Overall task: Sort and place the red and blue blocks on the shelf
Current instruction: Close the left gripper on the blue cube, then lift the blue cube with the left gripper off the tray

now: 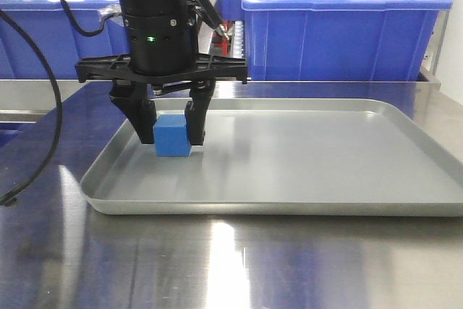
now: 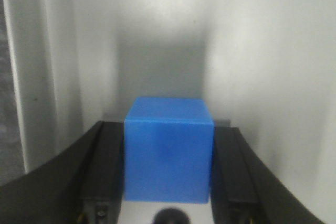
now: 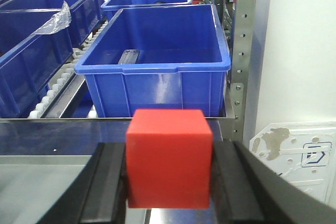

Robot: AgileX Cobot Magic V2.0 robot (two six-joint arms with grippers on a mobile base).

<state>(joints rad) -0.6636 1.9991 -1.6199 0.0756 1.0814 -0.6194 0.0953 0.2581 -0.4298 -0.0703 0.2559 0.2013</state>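
Note:
The blue block (image 1: 172, 136) is low over the left part of the silver tray (image 1: 253, 206), at or just above its floor. My left gripper (image 1: 172, 129) points straight down and is shut on it, one black finger against each side. The left wrist view shows the same blue block (image 2: 168, 150) filling the left gripper (image 2: 168, 169), with the tray's floor behind it. In the right wrist view the red block (image 3: 169, 158) is clamped in my right gripper (image 3: 169, 182), held in the air. The right gripper is outside the front view.
Large blue bins (image 1: 340, 23) stand behind the tray on a roller rack. The right wrist view shows a blue bin (image 3: 157, 66) ahead, a perforated steel shelf post (image 3: 241, 51) to its right, and a tray corner (image 3: 37, 182) at lower left. A black cable (image 1: 51, 106) hangs at left.

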